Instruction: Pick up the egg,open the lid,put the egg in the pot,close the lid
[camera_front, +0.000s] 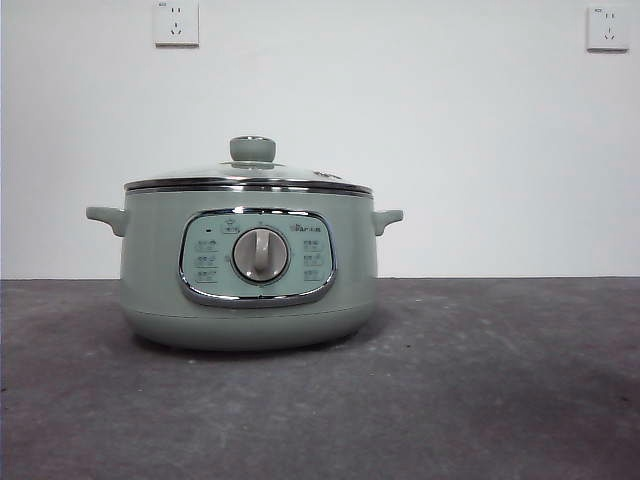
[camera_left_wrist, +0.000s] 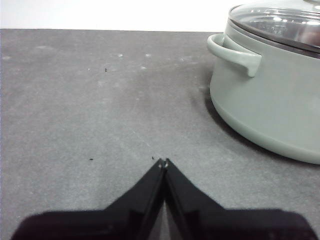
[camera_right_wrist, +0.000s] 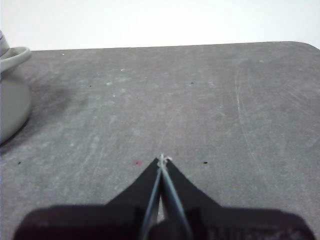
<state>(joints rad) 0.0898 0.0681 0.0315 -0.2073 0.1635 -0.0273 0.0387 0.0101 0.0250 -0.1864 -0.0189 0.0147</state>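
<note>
The pot (camera_front: 248, 272) stands mid-table with the lid (camera_front: 250, 176) seated on its rim; no egg shows in any view. The left gripper (camera_left_wrist: 163, 162) and right gripper (camera_right_wrist: 162, 158) are both clenched and empty over bare table (camera_front: 500, 380), so locate the egg first, then spread one gripper's jaws before descending

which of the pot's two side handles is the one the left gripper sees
The handle on the pot beside the left gripper, close and whole under the lid. The right gripper sees only the other handle's edge.
</note>
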